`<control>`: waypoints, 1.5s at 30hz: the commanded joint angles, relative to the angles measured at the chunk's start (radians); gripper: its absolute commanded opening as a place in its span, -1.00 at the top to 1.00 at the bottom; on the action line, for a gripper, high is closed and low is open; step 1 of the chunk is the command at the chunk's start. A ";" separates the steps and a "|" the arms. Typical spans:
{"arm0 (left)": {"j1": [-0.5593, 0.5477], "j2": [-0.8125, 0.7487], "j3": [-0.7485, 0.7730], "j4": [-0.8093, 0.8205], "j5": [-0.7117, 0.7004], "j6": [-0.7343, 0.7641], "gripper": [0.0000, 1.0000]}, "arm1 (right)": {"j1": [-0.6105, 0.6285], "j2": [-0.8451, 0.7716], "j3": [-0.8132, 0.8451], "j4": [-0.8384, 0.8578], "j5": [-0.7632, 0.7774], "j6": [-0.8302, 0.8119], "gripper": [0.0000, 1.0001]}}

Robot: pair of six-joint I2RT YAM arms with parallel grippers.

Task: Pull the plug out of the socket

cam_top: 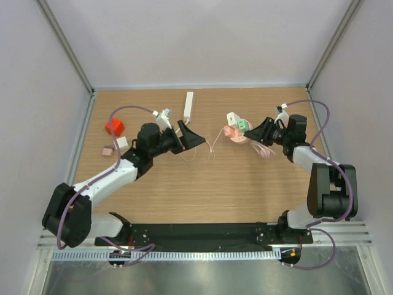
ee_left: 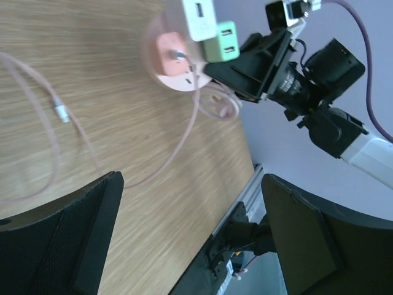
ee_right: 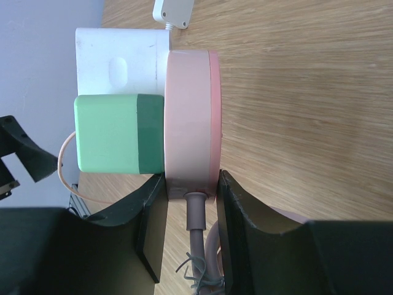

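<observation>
R gripper (ee_right: 190,200) is clamped on the edge of the pink round plastic socket (ee_right: 190,117), jaws narrow, by its cable. The green cube-shaped plug (ee_right: 116,134) and white plastic plug (ee_right: 120,61) sit plugged into its face, table centre-right. L gripper (ee_left: 190,246) is wide apart w/ nothing held, well apart from the socket.

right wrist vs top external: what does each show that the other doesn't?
Right wrist only: the right gripper clamped across the pink socket, with its cable leaving between the fingers. Top external only: a red block; a white power strip. Both: the left gripper's fingers, apart from the socket; the green plug and white plug seated in the socket.
</observation>
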 commanded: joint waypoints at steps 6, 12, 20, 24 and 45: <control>-0.206 0.142 0.180 0.007 -0.259 0.101 -0.99 | -0.004 -0.032 0.034 0.132 -0.063 0.026 0.98; -0.256 0.332 0.332 -0.048 -0.357 0.148 -0.99 | -0.004 -0.037 0.033 0.138 -0.068 0.036 0.98; -0.319 0.492 0.490 -0.099 -0.489 0.191 -0.92 | -0.004 -0.040 0.031 0.151 -0.073 0.050 0.98; -0.333 0.552 0.554 -0.119 -0.572 0.179 -0.81 | -0.004 -0.038 0.030 0.156 -0.074 0.056 0.98; -0.350 0.684 0.637 -0.024 -0.776 0.105 -0.36 | -0.001 -0.061 0.010 0.173 -0.030 0.066 0.97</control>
